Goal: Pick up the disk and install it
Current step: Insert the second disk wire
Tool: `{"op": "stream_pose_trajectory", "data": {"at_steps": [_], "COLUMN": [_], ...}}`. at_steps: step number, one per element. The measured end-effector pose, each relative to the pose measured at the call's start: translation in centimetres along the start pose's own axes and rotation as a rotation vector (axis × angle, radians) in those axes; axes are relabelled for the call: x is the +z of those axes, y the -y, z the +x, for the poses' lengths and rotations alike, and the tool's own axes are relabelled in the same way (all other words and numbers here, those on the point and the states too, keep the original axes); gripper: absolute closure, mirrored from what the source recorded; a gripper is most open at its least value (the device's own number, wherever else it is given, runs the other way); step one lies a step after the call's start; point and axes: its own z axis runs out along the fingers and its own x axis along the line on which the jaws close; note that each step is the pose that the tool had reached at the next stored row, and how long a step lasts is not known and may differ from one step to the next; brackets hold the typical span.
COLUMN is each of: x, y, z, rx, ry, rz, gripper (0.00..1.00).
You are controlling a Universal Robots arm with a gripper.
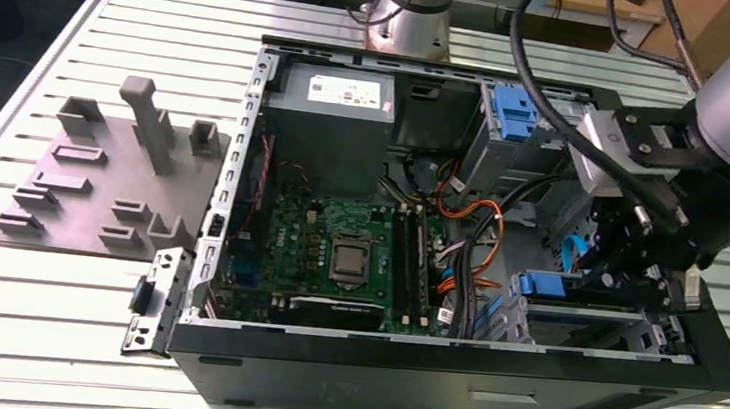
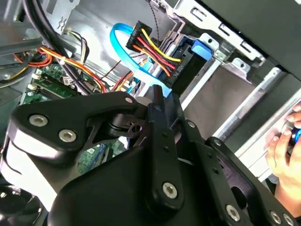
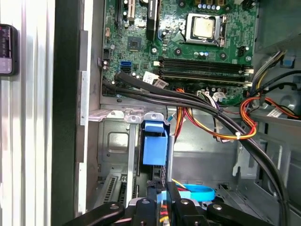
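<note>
The disk (image 3: 155, 145) stands on edge in a slot of the metal drive cage inside the open computer case (image 1: 458, 359), showing its blue plastic end; its label is hidden. That blue end also appears in the exterior view as the disk (image 1: 553, 283), and in the second wrist view as the disk (image 2: 203, 48) next to a black cable plug (image 2: 181, 70). My gripper (image 3: 162, 205) hangs just off the disk's end among the cables, its fingers drawn together with nothing visible between them. The gripper (image 1: 615, 274) reaches into the case's right side, and from behind the gripper (image 2: 157, 96) looks closed.
Bundles of black, orange and yellow cables (image 3: 221, 122) cross between the motherboard (image 1: 333, 252) and the drive cage. A grey power supply (image 1: 335, 101) sits at the case's far end. A grey fixture plate (image 1: 113, 180) lies on the slatted table. A person's hand (image 2: 282, 146) is beside the case.
</note>
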Motion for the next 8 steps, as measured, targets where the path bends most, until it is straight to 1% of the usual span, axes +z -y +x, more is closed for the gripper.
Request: {"op": "stream_pose_trajectory", "data": {"at_steps": [1, 2, 6, 8], "x": [-0.31, -0.48, -0.51, -0.53], "y": [0.02, 0.04, 0.04, 0.04], "z": [-0.03, -0.04, -0.04, -0.05], "rx": [0.000, 0.000, 0.000, 0.000], "ry": [0.0000, -0.0002, 0.0001, -0.0001], "rz": [0.0000, 0.0000, 0.0000, -0.0001], "gripper": [0.76, 0.76, 0.78, 0.89]}}
